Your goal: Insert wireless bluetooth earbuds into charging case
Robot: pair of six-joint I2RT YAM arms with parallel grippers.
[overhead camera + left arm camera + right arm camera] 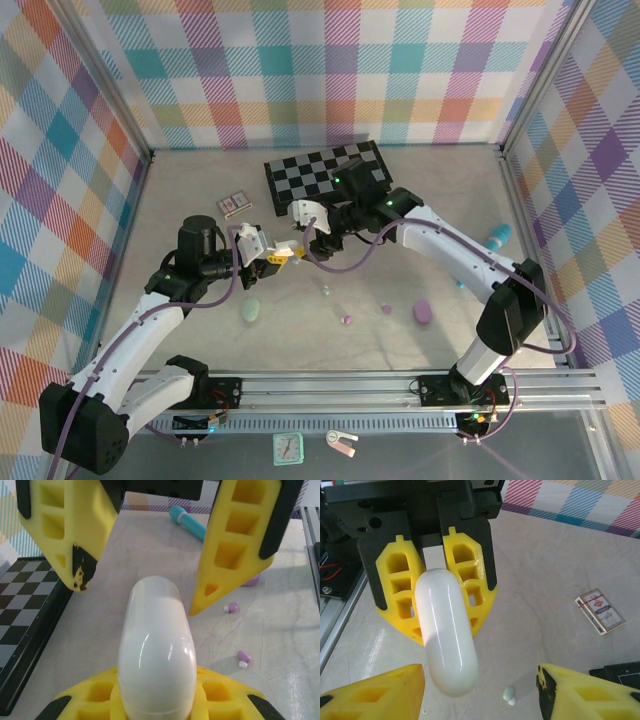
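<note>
Left hand [436,605] clamped on a white case [445,630]; right hand [480,680] stands apart, fingers flanking the case tip without contact (pale earbud [509,696] on surface [545,580] below)

Card box at back left; mint case [250,311], lilac case [422,312], earbuds [386,308] on the near side; chessboard [300,175] behind.
</note>
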